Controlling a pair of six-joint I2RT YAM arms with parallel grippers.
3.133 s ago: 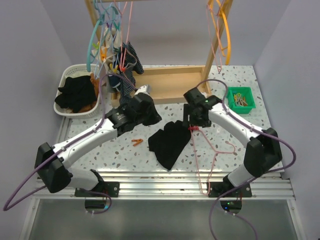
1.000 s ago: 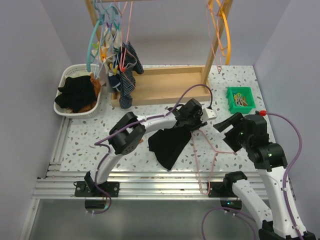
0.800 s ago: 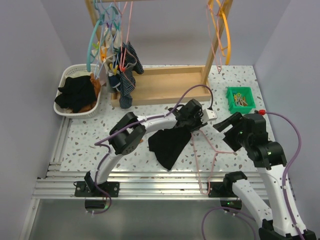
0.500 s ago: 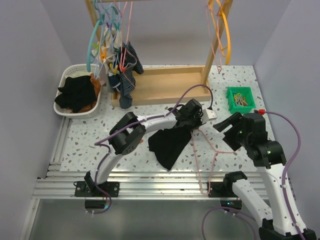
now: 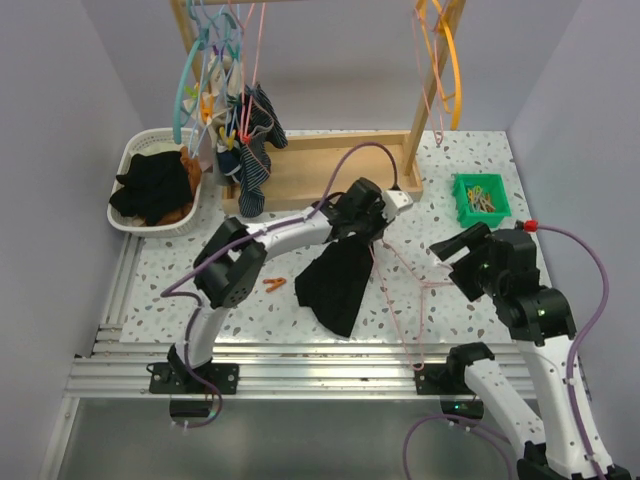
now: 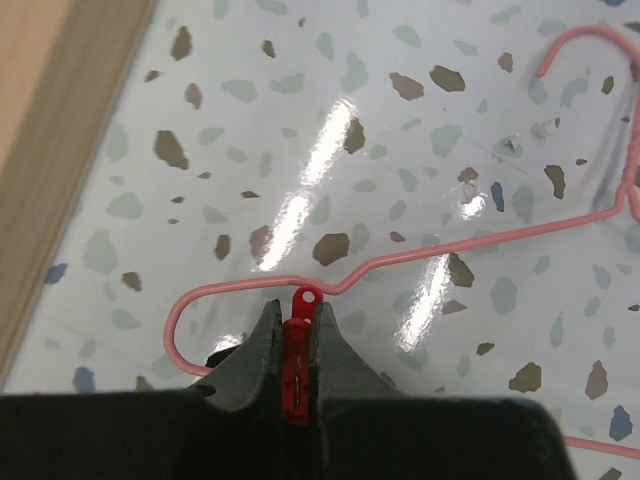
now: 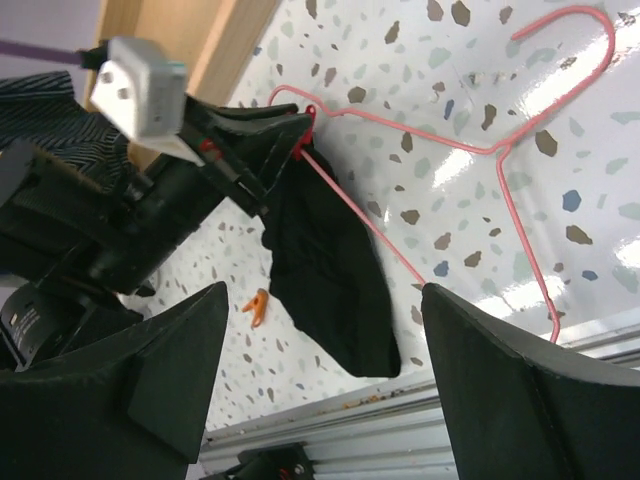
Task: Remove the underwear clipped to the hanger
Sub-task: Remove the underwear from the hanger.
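Left wrist view has the left end effector (image 6: 297, 312) now pinched shut on the red clip (image 6: 296, 350); half a second ago it sat lower and further right. It has since drawn up toward the wooden frame, tilting the pink hanger (image 7: 380, 236) off the surface (image 5: 180, 275). The underwear (image 5: 335, 285) hangs from that clip, and its lower end seems to lie on the surface. It looks not yet released, so squeezing the clip free is likely what remains. The right end effector (image 5: 455, 250) hovers wide open, holding nothing

Counted: one hanger down, one black garment on it, one red clip, one loose orange clip (image 5: 273, 284), one basket (image 5: 135, 150), one green bin (image 5: 485, 220)
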